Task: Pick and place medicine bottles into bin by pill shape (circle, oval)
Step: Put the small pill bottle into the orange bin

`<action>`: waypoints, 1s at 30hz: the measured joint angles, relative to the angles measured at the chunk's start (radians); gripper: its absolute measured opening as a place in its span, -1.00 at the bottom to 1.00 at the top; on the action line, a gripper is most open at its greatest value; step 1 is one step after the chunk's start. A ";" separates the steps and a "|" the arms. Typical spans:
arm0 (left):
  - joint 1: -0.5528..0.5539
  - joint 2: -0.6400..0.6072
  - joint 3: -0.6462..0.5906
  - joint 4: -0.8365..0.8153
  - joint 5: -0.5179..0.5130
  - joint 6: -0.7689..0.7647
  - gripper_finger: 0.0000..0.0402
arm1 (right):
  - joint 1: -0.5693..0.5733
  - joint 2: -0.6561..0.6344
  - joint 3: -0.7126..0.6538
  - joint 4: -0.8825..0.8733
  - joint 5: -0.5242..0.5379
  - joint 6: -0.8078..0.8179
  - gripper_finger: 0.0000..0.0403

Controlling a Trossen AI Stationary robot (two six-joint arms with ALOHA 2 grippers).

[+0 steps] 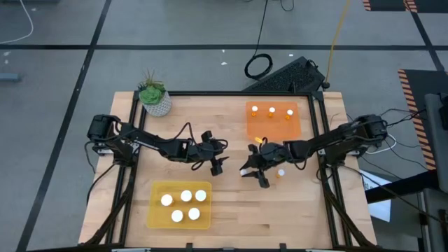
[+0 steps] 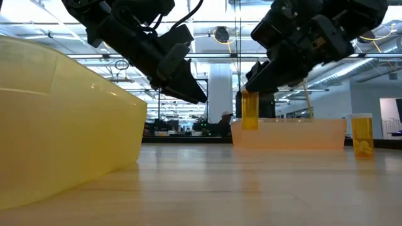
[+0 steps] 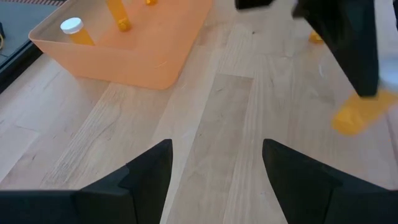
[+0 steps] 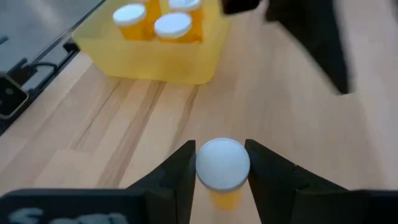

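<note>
My right gripper (image 1: 252, 171) is near the table's middle, shut on an orange medicine bottle (image 2: 250, 112) with a white cap (image 4: 222, 163). My left gripper (image 1: 215, 166) hovers just to its left, open with nothing between its fingers (image 3: 214, 174). Another medicine bottle (image 1: 281, 172) stands on its base on the wood to the right of my right gripper. The yellow bin (image 1: 155, 213) at the near left holds several white-capped bottles. The orange bin (image 1: 273, 129) at the far right holds three. My right gripper pinches the bottle's top end between its two fingers, one on each side of the white cap (image 4: 202, 168). The fingers slant down from the table's right. The bottle hangs upright below them, its base (image 2: 250, 127) clear of the table.
A white pot with a green plant (image 1: 155, 98) stands at the far left corner. Bare wood lies between the two bins and along the near edge. A black metal frame (image 1: 322, 140) borders the table's sides.
</note>
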 joint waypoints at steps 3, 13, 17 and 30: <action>0.000 0.000 0.000 0.000 0.000 0.000 0.25 | -0.029 -0.051 0.000 -0.059 0.001 -0.004 -0.39; 0.001 0.000 0.000 0.000 0.000 0.000 0.25 | -0.133 -0.244 0.000 -0.233 0.060 -0.067 -0.39; 0.001 0.000 0.000 0.000 0.000 0.001 0.25 | -0.199 -0.308 0.000 -0.277 0.062 -0.099 -0.39; 0.001 0.000 -0.001 0.000 0.000 0.006 0.25 | -0.451 -0.340 0.000 -0.319 0.061 -0.192 -0.39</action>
